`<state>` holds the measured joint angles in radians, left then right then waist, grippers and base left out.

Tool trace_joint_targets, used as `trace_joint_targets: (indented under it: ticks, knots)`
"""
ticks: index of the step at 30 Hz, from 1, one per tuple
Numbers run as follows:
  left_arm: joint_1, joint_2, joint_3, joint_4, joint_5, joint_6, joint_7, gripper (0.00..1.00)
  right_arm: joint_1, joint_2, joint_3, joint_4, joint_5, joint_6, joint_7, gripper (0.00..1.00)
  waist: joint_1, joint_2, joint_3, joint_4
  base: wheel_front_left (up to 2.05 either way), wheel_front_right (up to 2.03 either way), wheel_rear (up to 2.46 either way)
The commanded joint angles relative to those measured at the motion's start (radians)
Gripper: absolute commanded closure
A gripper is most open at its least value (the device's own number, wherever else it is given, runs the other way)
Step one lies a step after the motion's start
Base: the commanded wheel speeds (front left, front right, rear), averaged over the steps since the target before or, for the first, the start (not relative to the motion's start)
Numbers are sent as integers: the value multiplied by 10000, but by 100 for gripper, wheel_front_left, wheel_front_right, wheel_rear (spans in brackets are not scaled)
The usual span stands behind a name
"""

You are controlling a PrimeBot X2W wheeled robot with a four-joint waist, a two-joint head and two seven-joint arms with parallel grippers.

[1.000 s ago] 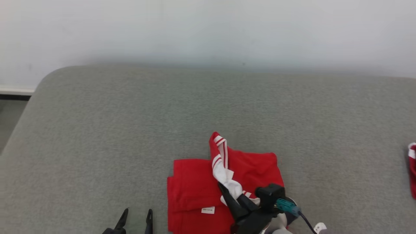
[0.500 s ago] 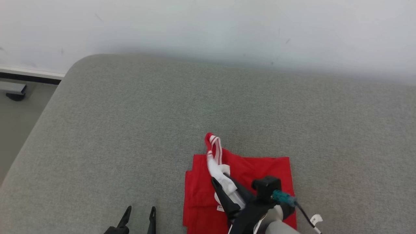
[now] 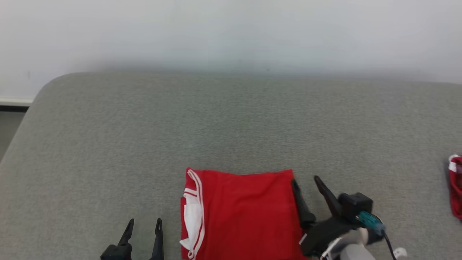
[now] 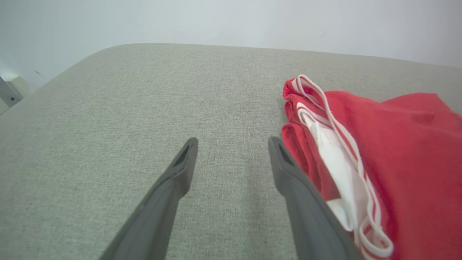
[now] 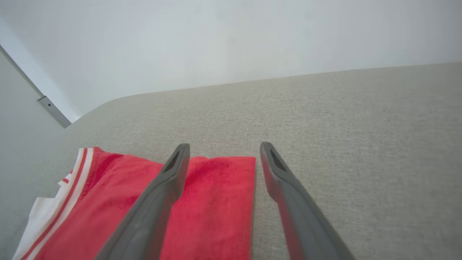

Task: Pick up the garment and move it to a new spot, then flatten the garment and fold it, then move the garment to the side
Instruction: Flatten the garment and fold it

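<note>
Red knit cloth with white striped trim, the folded garment (image 3: 245, 209), lies flat on the grey woven cushion surface (image 3: 144, 137), at the near edge of the head view and slightly left of centre.

The right gripper (image 3: 306, 180) stands spread wide and holds nothing. It straddles the garment's right edge. In the right wrist view, this gripper (image 5: 224, 148) has one dark finger over the red cloth (image 5: 216, 202) and the other over bare grey fabric. Whether the first finger touches the cloth cannot be told.

The left gripper (image 3: 144, 221) is also spread and empty, just beside the garment's left edge. From the left wrist camera, its fingers (image 4: 232, 144) frame bare cushion. The garment (image 4: 408, 162) lies close along the right-hand finger, showing stacked layers and a white panel edged with looping red-and-white bands.

At its far right edge, well away from the garment, the head view takes in a second red-and-white piece of cloth (image 3: 455, 187). It also shows a teal connector (image 3: 366, 219) with a dark cable on the right wrist. The right wrist view catches a grey metal strip (image 5: 54, 110) on the pale wall (image 5: 231, 39).
</note>
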<state>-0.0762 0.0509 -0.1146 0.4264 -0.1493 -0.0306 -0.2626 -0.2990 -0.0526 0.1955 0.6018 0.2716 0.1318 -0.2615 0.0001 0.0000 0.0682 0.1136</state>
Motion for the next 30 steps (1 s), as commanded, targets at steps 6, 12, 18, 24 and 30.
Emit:
trace_joint_targets:
  ticks: [6,12,18,24,30]
  knots:
    - [115,0,306,-152,181,54,-28,0,850,35,-981,-550,-779,-26,-37,0,-1,0,-137,-755,0,0,0]
    - [318,-5,626,-337,245,26,-28,0,1452,33,-1636,-1042,-1006,-26,-38,0,-1,0,-299,-1107,0,0,0]
    - [571,-5,937,-608,395,-9,-28,0,1881,29,-1935,-1405,-1280,-26,-38,0,-1,0,-512,-1320,0,0,0]
    - [840,-5,1137,-764,411,-19,-28,0,2152,30,-1889,-1662,-1437,-26,-38,0,-1,0,-704,-1454,0,0,0]
    - [1017,-5,1207,-811,412,-53,-28,0,2314,33,-1817,-1733,-1295,-26,-38,0,-1,0,-842,-1511,0,0,0]
